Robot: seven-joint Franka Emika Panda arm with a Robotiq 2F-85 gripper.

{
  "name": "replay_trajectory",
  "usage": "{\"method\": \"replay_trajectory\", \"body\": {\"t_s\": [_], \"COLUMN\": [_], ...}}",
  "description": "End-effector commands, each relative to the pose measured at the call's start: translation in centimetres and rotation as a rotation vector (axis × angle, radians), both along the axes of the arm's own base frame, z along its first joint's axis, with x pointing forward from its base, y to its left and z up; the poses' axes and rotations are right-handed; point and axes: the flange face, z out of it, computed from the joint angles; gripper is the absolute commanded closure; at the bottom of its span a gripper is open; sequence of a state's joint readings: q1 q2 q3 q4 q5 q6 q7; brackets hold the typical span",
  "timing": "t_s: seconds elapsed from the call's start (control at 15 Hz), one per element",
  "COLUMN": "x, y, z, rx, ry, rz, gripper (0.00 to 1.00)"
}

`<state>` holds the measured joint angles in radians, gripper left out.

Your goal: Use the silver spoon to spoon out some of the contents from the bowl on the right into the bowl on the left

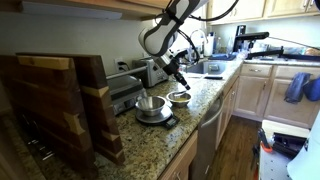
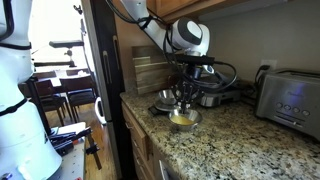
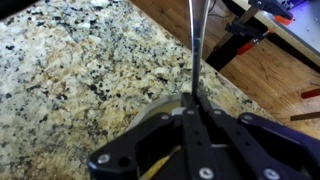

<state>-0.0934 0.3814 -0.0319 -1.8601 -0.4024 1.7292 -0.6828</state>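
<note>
My gripper (image 1: 181, 82) hangs over a small steel bowl (image 1: 179, 98) with yellowish contents on the granite counter, and is also seen in an exterior view (image 2: 186, 96) above that bowl (image 2: 182, 119). A second steel bowl (image 1: 151, 105) sits on a small scale beside it; it also shows in an exterior view (image 2: 166, 98). In the wrist view the fingers (image 3: 192, 100) are shut on the thin handle of the silver spoon (image 3: 194, 45), which runs from the fingertips up to the top edge of the picture. The bowl's rim (image 3: 150, 108) shows under the jaws. The spoon's head is hidden.
Wooden cutting boards (image 1: 60, 100) stand at the counter's near end. A toaster (image 2: 290, 95) and a contact grill (image 1: 125, 88) stand on the counter. The counter edge (image 3: 215, 70) drops to the wood floor, and a sink area (image 1: 210, 68) lies further along.
</note>
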Motion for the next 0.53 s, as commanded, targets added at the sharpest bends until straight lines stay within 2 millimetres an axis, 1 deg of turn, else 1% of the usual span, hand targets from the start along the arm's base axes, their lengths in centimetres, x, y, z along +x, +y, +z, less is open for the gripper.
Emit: {"method": "replay_trajectory", "body": {"t_s": [0.0, 0.2, 0.33, 0.47], "x": [0.1, 0.1, 0.2, 0.6], "y": [1.5, 2.2, 2.0, 1.5], "z": [0.5, 0.4, -0.1, -1.1], "rx": [-0.082, -0.141, -0.175, -0.219], "ry": [0.100, 0.164, 0.195, 0.205], "rz": [0.048, 0.077, 0.099, 0.115], "gripper": [0.96, 0.96, 0.96, 0.97]}}
